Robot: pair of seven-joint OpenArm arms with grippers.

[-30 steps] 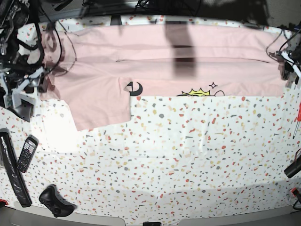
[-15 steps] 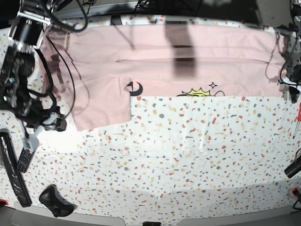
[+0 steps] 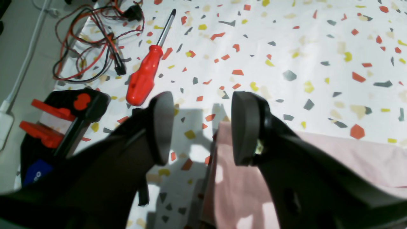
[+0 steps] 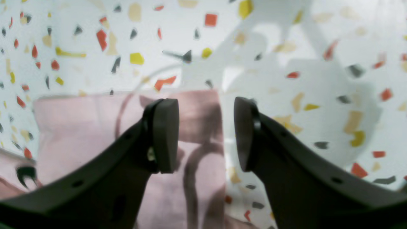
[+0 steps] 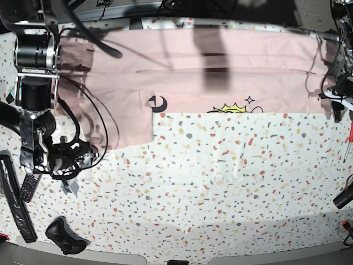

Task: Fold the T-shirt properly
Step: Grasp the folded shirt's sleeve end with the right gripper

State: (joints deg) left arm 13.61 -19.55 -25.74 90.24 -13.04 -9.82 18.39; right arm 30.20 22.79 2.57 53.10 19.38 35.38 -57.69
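The pale pink T-shirt lies flat along the back of the table, with a black crescent letter and a yellow cartoon print at its front edge. My right gripper hangs open over the shirt's front left corner. In the right wrist view its jaws straddle the edge of the T-shirt, holding nothing. My left gripper stands open at the shirt's right end. In the left wrist view the gripper hovers over the corner of the T-shirt, not gripping it.
A red screwdriver, tangled cables and a black-and-red tool lie beside the left gripper at the table's right edge. A handset, a long black bar and a game controller sit at the front left.
The right arm has swung from the table's left edge toward the front and inward, over the shirt's front left corner. The left gripper has moved slightly toward the front at the right corner.
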